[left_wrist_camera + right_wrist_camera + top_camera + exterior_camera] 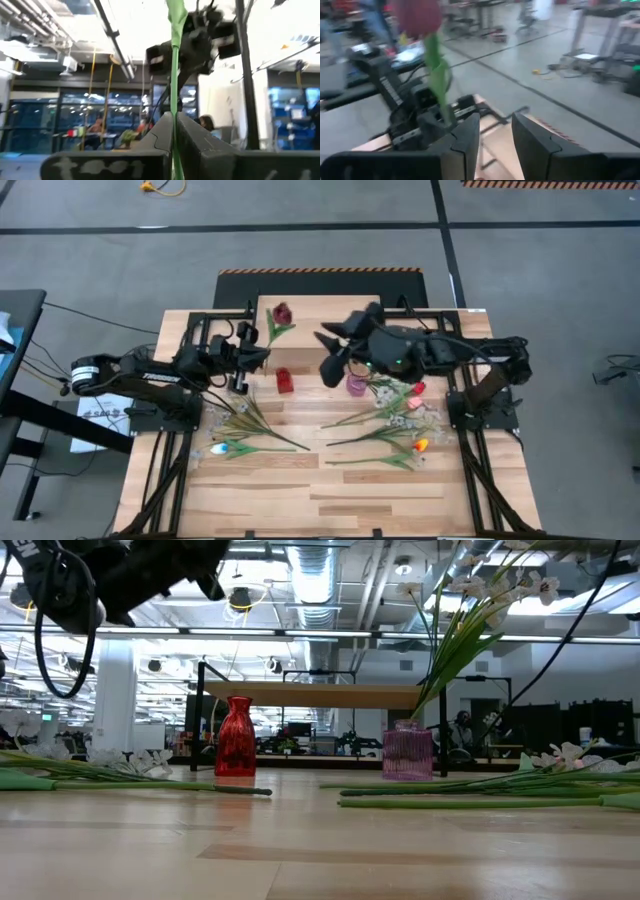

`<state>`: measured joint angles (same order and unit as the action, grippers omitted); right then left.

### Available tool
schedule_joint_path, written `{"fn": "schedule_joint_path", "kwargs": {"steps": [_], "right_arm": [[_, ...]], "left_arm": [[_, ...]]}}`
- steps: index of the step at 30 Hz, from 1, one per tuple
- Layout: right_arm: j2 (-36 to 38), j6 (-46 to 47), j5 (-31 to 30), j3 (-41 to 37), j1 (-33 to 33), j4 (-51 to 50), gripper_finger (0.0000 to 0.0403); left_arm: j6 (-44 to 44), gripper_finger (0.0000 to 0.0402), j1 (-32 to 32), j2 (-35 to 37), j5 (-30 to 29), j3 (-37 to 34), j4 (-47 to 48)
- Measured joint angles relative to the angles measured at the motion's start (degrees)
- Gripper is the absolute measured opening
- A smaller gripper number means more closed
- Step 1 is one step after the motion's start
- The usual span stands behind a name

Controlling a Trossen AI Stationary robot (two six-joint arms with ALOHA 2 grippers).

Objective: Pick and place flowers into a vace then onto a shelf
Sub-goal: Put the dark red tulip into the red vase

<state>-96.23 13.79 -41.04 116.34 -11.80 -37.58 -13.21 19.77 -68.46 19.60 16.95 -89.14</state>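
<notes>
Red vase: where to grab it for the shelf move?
Grip the red vase at its narrow neck, level from the side: it stands upright, body bulging below. Likely with the open right gripper; the left gripper holds a tulip.

Grey floor (pixel 100 260) with dark lines surrounds the table; exposed ceiling ducts (pixel 315 580) run overhead.

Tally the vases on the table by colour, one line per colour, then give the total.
Small red glass vase: 1
Small pink ribbed glass vase holding a white-blossom spray: 1
Total: 2
</notes>
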Motion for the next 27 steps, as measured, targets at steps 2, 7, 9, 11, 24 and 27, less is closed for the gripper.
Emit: {"fn": "schedule_joint_path", "kwargs": {"steps": [2,7,9,11,24,27], "right_arm": [[-1.8,-1.9,4.4,0.2,0.8,4.7,0.0113],[-4.9,-6.6,10.8,0.2,2.1,10.5,0.0142],[-5.7,-7.6,12.4,0.0,2.6,11.2,0.0160],[-6.6,-8.2,14.2,0.0,3.2,13.4,0.0178],[-7.3,-10.3,22.2,0.0,4.8,19.8,0.0226],[-7.3,-11.1,24.7,0.0,5.0,20.7,0.0220]], "left_arm": [[-1.8,0.0000,0.0,1.7,0.6,0.0,0.0],[-4.5,0.0000,-1.1,4.5,1.2,0.0,0.1],[-4.5,0.0000,-2.1,5.1,1.2,0.0,-0.1],[-3.9,0.0000,-2.9,4.8,1.1,0.0,0.3],[-1.0,0.0000,-4.4,4.6,0.2,0.0,1.5],[-0.9,0.0000,-4.4,4.6,-0.3,0.0,1.7]]}}
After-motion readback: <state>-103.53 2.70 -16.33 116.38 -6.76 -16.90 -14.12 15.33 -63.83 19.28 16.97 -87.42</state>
